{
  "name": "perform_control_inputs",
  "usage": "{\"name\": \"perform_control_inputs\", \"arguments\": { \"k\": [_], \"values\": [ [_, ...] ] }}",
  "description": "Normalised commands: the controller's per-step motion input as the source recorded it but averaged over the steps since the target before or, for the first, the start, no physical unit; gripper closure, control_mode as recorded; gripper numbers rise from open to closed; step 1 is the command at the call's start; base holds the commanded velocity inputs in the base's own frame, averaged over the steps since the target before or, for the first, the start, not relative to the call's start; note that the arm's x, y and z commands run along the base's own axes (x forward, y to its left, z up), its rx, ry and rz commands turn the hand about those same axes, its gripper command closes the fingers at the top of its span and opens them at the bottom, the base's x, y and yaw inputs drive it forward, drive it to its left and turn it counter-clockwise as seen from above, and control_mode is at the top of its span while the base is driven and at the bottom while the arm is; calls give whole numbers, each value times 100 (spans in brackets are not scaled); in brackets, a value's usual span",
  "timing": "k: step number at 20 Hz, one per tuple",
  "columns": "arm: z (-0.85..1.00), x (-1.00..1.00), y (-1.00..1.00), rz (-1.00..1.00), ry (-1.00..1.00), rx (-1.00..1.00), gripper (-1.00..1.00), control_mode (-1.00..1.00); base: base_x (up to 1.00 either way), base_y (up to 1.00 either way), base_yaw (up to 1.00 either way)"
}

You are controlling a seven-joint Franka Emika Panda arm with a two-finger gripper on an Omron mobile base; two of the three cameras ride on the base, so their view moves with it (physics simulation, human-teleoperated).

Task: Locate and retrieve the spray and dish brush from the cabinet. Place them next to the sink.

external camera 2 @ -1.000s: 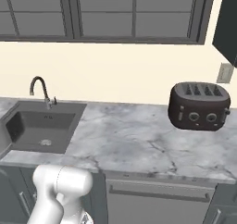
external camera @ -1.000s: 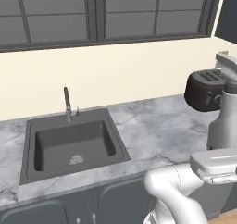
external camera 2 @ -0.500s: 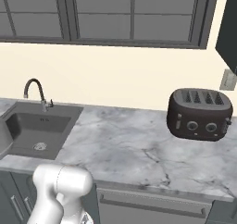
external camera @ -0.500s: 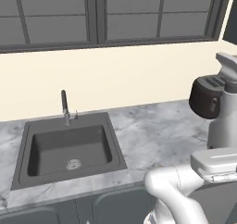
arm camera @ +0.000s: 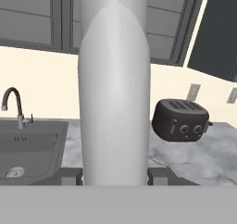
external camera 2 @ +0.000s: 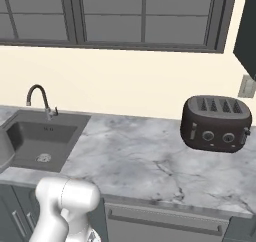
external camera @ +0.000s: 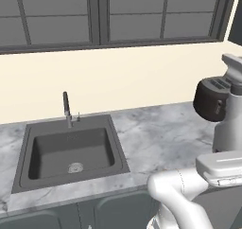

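Up close, spray (arm camera: 114, 89) between claw (arm camera: 115, 176) fingers.

A kitchen: marble counter (external camera 2: 150, 156) with a sink (external camera: 71, 152), faucet (external camera: 66, 109) and toaster (external camera 2: 216, 123).

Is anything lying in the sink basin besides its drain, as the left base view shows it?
No, the sink holds just its round metal drain, and the rest of the dark basin floor is bare.
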Motion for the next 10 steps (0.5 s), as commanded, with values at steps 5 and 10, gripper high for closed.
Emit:
{"name": "perform_control_inputs", "arguments": {
  "k": [5,10],
  "values": [
    [-1,42,-31,10,0,1,100,-100,0,0,0],
    [-2,58,-58,20,0,4,100,-100,0,0,0]
  ]
}}
